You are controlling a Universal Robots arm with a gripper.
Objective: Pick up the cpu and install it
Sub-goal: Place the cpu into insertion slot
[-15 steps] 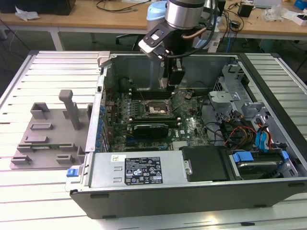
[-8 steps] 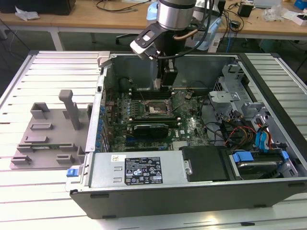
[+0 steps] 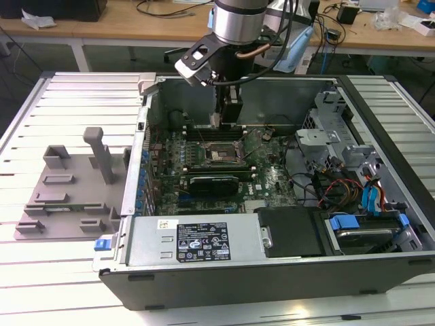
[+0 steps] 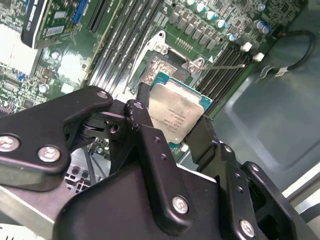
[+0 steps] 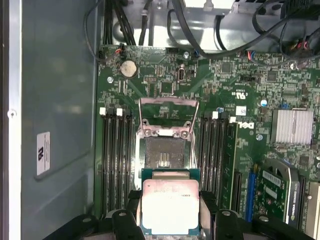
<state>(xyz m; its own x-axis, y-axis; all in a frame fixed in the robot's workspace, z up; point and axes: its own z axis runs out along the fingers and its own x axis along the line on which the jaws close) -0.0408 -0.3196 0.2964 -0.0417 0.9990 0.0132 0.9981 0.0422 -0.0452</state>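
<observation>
The cpu (image 4: 176,111), a thin square chip with a silvery top and a green edge, sits between the two black fingers (image 4: 141,117) of my gripper (image 4: 172,112), which is shut on it. In the first wrist view the cpu (image 5: 171,206) hangs just off the open socket (image 5: 164,152), whose metal load plate (image 5: 168,116) is flipped up. In the exterior view my gripper (image 3: 225,117) hangs inside the open computer case (image 3: 204,241), a little above and behind the socket (image 3: 219,155).
Memory slots (image 5: 116,160) flank the socket on both sides. A graphics card (image 3: 214,182) lies close in front of the socket. Drive cages and cables (image 3: 346,190) fill the case at the exterior view's right. A grey fixture tray (image 3: 68,197) lies outside the case at the exterior view's left.
</observation>
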